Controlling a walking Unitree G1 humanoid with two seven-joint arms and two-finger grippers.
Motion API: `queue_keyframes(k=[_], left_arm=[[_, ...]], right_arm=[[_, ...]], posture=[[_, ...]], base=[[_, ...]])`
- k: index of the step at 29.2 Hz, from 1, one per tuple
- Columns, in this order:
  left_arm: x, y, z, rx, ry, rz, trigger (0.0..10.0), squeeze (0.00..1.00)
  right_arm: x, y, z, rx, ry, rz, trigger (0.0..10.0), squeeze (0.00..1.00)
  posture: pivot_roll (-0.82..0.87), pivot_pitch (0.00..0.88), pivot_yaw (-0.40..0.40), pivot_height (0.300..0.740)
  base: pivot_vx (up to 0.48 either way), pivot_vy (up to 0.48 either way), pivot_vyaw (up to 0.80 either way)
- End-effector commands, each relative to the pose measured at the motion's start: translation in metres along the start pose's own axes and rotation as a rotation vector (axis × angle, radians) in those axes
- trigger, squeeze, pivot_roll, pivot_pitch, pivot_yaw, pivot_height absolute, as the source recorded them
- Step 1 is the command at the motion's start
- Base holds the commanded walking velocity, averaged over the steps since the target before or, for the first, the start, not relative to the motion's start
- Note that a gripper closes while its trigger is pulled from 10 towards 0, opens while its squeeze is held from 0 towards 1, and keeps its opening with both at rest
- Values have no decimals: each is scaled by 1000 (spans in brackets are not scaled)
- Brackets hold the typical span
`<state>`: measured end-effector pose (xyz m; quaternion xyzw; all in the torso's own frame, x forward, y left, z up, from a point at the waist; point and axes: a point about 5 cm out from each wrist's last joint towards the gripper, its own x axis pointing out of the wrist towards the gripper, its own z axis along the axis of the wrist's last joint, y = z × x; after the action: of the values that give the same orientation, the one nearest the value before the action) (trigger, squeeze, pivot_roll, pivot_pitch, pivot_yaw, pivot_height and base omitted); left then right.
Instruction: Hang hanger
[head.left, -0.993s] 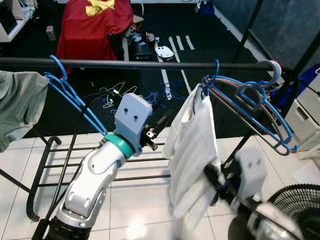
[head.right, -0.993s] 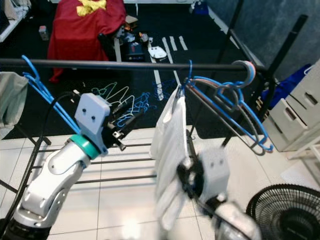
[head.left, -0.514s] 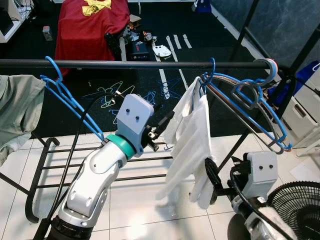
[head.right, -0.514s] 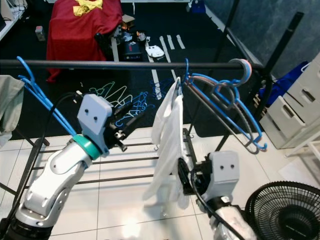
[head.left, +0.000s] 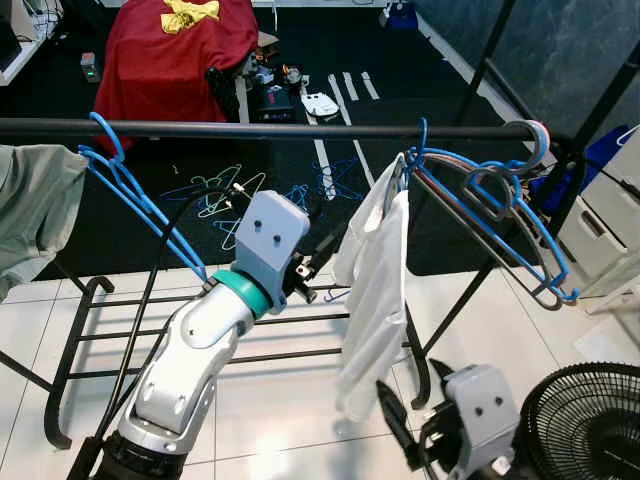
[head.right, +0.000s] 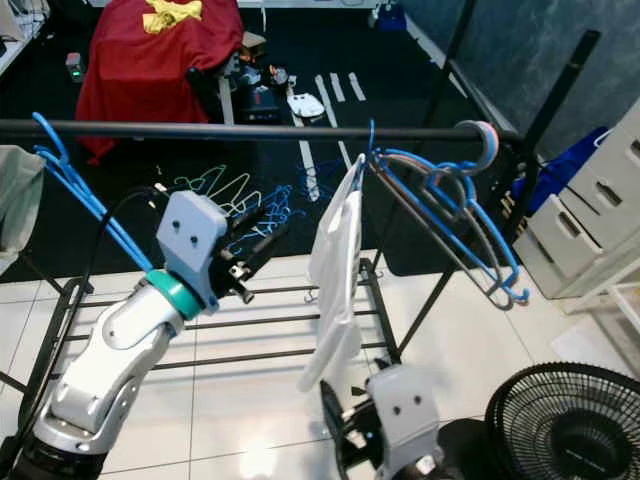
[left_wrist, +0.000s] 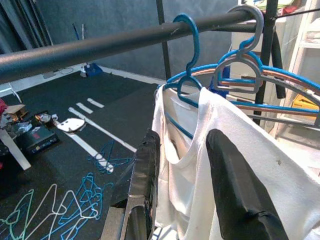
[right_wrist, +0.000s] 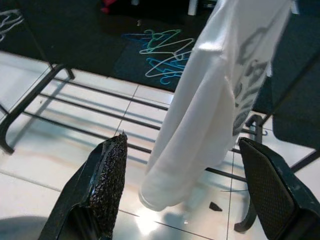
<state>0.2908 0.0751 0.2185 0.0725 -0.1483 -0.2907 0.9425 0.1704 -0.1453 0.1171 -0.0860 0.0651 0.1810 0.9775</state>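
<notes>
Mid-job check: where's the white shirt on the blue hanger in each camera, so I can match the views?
Left eye view: white shirt hangs right of centre, under the rail, beside the left claw.
Right eye view: white shirt hangs at centre, above the right claw.
Left wrist view: white shirt lies just past the open fingers.
Right wrist view: its lower end hangs beyond the open fingers.
Shared landmark: the black rail.

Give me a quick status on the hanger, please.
Both claws open, empty: left claw raised beside white shirt, right claw low. Blue hanger hooked on rail. Nothing blocking.
</notes>
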Motion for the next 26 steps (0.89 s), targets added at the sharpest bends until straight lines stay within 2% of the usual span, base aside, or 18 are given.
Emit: queue_keyframes(k=[1, 2, 3, 5, 6, 7, 8, 10, 11, 13, 14, 15, 17, 21, 26], left_arm=[[-1, -3, -7, -5, 21, 0, 10000, 0], [-1, -3, -7, -5, 21, 0, 10000, 0], [-2, -2, -11, 11, 30, 4, 10000, 0], [-2, -2, -11, 11, 30, 4, 10000, 0], [-9, 5, -20, 17, 66, 47, 10000, 0], [-9, 5, -20, 17, 66, 47, 10000, 0], [-18, 15, -29, 8, 119, 117, 10000, 0], [-18, 15, -29, 8, 119, 117, 10000, 0], [-28, 25, -36, 9, 163, 187, 10000, 0], [-28, 25, -36, 9, 163, 187, 10000, 0], [-37, 31, -38, 9, 186, 245, 10000, 0], [-45, 36, -37, 26, 191, 295, 10000, 0], [-45, 36, -37, 26, 191, 295, 10000, 0], [-56, 40, -35, 29, 193, 366, 10000, 0], [-54, 37, -35, 37, 183, 343, 10000, 0]], right_arm=[[8, 0, -3, -46, 7, 23, 10000, 0], [8, 0, -3, -46, 7, 23, 10000, 0], [23, -6, -2, -58, 0, 27, 10000, 0], [23, -6, -2, -58, 0, 27, 10000, 0], [50, -17, 4, -57, -41, -21, 10000, 0], [50, -17, 4, -57, -41, -21, 10000, 0], [76, -23, 15, -16, -89, -66, 10000, 0], [76, -23, 15, -16, -89, -66, 10000, 0], [95, -24, 24, 34, -124, -90, 10000, 0], [95, -24, 24, 34, -124, -90, 10000, 0], [107, -21, 31, 51, -149, -97, 10000, 0], [112, -18, 34, 59, -163, -87, 10000, 0], [112, -18, 34, 59, -163, -87, 10000, 0], [107, -16, 43, 30, -212, -92, 10000, 0], [99, -15, 43, 30, -211, -93, 10000, 0]], posture=[[-123, 84, 63, 740], [-123, 84, 63, 740], [-121, 86, 66, 740], [-121, 86, 66, 740], [-119, 79, 65, 740], [-119, 79, 65, 740], [-100, 74, 47, 740], [-100, 74, 47, 740], [-85, 65, 30, 740], [-85, 65, 30, 740], [-63, 56, 6, 740], [-52, 53, -6, 740], [-52, 53, -6, 740], [-55, 48, -13, 740], [-76, 51, 0, 740]], base=[[0, 0, 0], [0, 0, 0], [0, 0, 0], [0, 0, 0], [0, 0, 0], [0, 0, 0], [0, 0, 0], [0, 0, 0], [0, 0, 0], [0, 0, 0], [0, 0, 0], [0, 0, 0], [0, 0, 0], [0, 0, 0], [0, 0, 0]])
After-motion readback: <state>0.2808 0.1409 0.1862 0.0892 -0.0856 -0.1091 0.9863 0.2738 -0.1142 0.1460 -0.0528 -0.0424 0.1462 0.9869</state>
